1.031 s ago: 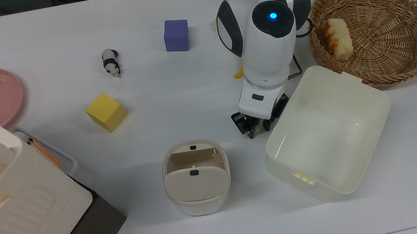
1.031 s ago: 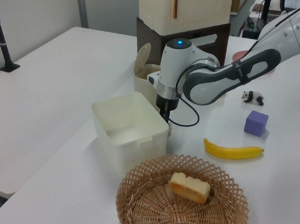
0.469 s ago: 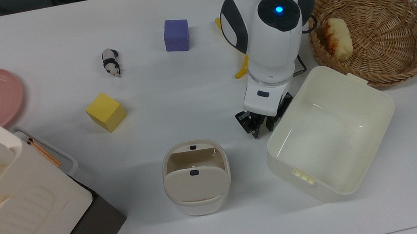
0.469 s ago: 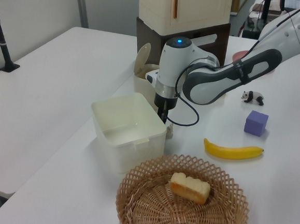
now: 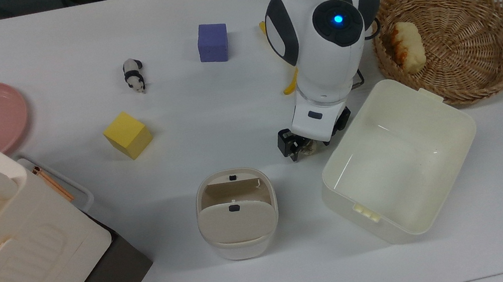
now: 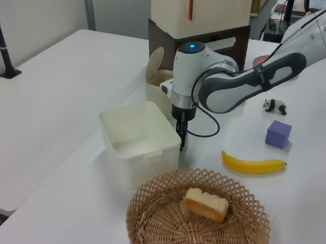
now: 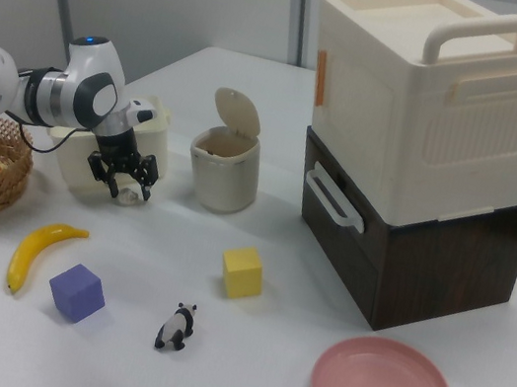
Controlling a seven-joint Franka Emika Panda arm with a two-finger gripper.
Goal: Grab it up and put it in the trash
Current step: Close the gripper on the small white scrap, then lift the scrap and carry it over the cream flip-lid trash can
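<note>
Straddling the paper wad (image 5: 307,150) beside the tub (image 5: 447,105), jaws spread.

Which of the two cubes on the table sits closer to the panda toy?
The yellow cube; the purple cube lies farther from the panda toy.

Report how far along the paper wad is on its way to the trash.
Done: the gripper is down at the table beside the tub, fingers open on either side of the paper wad. In hand: the grasp; nothing is clamped or lifted yet. Left: close, lift, carry to the trash bin, whose flap is tipped open, and drop.
</note>
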